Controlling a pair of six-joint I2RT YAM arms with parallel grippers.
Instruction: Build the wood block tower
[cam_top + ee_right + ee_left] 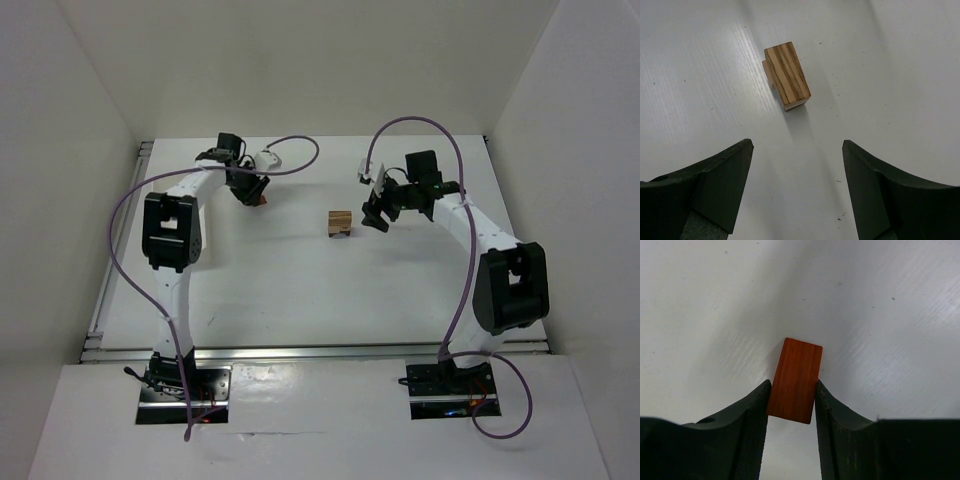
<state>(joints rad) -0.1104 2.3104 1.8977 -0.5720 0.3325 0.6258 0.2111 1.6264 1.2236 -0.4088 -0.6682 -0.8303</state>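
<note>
An orange-red wood block (pixel 795 380) lies on the white table (pixel 880 315), and my left gripper (pixel 792 384) is shut on it, both black fingers pressed against its long sides. From above, that gripper (pixel 254 192) is at the back left, the block (pixel 262 201) peeking out beside it. A small block stack (pixel 340 224) stands mid-table, with a striped tan block (pixel 786 82) on top and a plain tan piece under it. My right gripper (pixel 376 214) hovers just right of the stack. It (pixel 796 143) is open and empty, and the stack lies ahead of its fingertips.
White walls enclose the table on the left, back and right. A metal rail (pixel 110 290) runs along the left edge and another (pixel 320 350) along the near edge. Purple cables (pixel 300 160) loop above both arms.
</note>
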